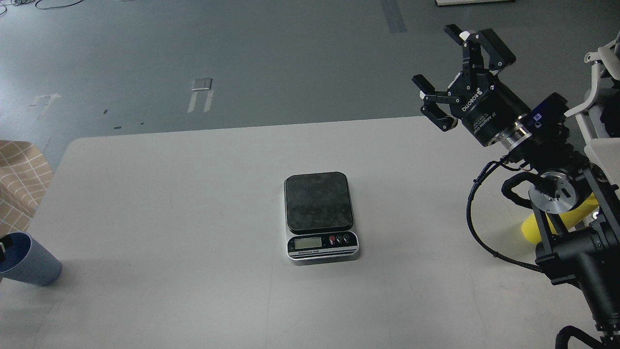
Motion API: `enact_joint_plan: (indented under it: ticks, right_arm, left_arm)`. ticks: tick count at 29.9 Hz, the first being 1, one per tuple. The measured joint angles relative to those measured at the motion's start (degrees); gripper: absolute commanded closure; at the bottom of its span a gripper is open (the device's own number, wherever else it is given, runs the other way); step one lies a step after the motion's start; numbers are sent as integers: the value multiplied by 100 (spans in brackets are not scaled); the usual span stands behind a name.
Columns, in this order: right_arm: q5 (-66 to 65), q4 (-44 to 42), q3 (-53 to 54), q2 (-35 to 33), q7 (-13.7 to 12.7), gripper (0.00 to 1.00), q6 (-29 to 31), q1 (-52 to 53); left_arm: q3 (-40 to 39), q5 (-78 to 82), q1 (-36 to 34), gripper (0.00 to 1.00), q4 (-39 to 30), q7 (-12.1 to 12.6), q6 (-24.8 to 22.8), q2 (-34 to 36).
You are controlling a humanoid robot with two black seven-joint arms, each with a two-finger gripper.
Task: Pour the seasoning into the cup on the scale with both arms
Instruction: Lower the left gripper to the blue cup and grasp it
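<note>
The scale (319, 215) sits in the middle of the white table (169, 194), its dark platform bare. The dusty-blue ribbed cup (30, 264) stands at the table's left edge. A small dark tip of my left gripper (2, 253) shows at the view's left edge, at the cup's rim; its fingers cannot be told apart. My right gripper (436, 55) is open and empty, raised above the table's far right corner. The yellow seasoning bottle (531, 228) is mostly hidden behind my right arm; only parts of it show.
A tan checked cloth or seat (22, 179) is beyond the table's left edge. A white frame (598, 72) stands at the right edge. The grey floor with tape marks lies beyond the table's far edge.
</note>
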Motion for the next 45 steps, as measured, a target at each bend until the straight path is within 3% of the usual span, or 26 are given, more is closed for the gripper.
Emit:
enact_joint_plan:
  ticks: [27, 38, 45]
  right_arm:
    - [21, 14, 0, -31, -2, 0, 0, -51]
    - [40, 43, 0, -20, -1, 0, 0, -135]
    - [50, 70, 9, -19, 2, 0, 0, -194]
  left_arm:
    - [14, 1, 15, 2, 103, -1, -2, -190]
    - [9, 1, 14, 21, 111, -1, -2, -190]
    - [10, 8, 14, 23, 111, -1, -2, -190]
